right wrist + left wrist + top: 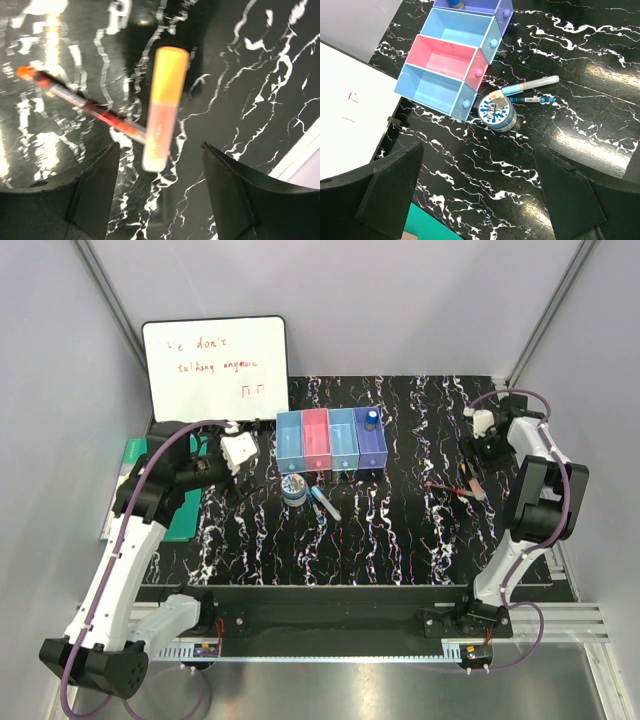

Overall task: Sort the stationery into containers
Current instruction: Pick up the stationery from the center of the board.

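Though a cylinder (371,418) sits in the far right bin (372,456), tape roll (294,487) and pens (325,502) lie loose; left gripper (480,170), right gripper (160,185) gape empty

The top camera looks steeply down from above the near edge over the whole table (400,540). The left wrist camera faces obliquely down at the containers (450,65) and tape roll (496,112), both also seen from above; the right wrist camera hangs close over an orange marker (162,110)
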`<action>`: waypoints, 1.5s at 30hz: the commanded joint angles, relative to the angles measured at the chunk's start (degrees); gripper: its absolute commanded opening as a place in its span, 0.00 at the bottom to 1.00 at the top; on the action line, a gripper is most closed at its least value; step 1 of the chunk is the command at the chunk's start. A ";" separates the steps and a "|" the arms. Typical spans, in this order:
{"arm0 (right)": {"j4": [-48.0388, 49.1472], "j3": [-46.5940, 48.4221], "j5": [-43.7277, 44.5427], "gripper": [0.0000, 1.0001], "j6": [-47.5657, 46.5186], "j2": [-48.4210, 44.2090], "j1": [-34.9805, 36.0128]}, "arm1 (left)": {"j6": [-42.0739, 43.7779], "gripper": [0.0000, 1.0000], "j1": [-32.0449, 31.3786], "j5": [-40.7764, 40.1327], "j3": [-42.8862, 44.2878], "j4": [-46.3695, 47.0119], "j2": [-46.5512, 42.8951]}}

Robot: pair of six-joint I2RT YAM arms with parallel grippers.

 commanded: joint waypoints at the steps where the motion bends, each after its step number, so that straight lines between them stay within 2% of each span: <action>1: 3.13 -0.15 -1.97 0.73 1.14 1.87 -1.11 | 0.33 0.99 0.23 0.36 0.18 0.62 0.08; 10: 4.19 0.64 -3.64 0.71 2.81 5.03 -1.11 | 0.16 0.99 0.32 0.36 1.49 0.62 1.58; 18: 5.07 -0.15 -3.91 0.62 4.39 7.50 -1.11 | -0.02 0.99 0.32 0.62 1.85 0.54 1.75; 23: 5.42 0.03 -3.91 0.42 5.27 8.29 -1.11 | -0.02 0.99 0.32 0.88 2.02 0.62 1.75; 25: 5.42 0.12 -3.82 0.39 5.62 8.64 -1.11 | -0.02 0.99 0.32 1.06 2.28 0.62 1.84; 29: 5.42 0.12 -4.70 0.26 6.50 8.64 -1.11 | -0.10 0.99 0.32 1.06 2.99 0.62 2.02; 30: 5.51 0.12 -4.79 0.18 6.59 8.73 -1.11 | -0.11 0.99 0.32 1.23 2.99 0.62 1.93; 32: 5.42 0.12 -5.14 0.14 6.94 8.64 -1.11 | -0.19 0.99 0.32 1.50 2.90 0.54 1.93; 33: 5.42 0.03 -5.31 0.07 7.12 8.38 -1.11 | -0.19 0.99 0.32 1.59 2.90 0.62 1.93; 34: 5.33 0.03 -5.40 0.04 7.29 7.94 -1.11 | -0.11 0.99 0.32 1.50 2.90 0.62 1.84; 36: 4.90 -0.06 -6.01 0.00 7.73 7.06 -1.11 | -0.19 0.99 0.32 1.50 2.99 0.62 1.67; 45: -0.98 5.21 -10.93 0.00 12.30 -0.58 -1.02 | -0.37 0.99 0.32 2.46 2.90 0.62 1.58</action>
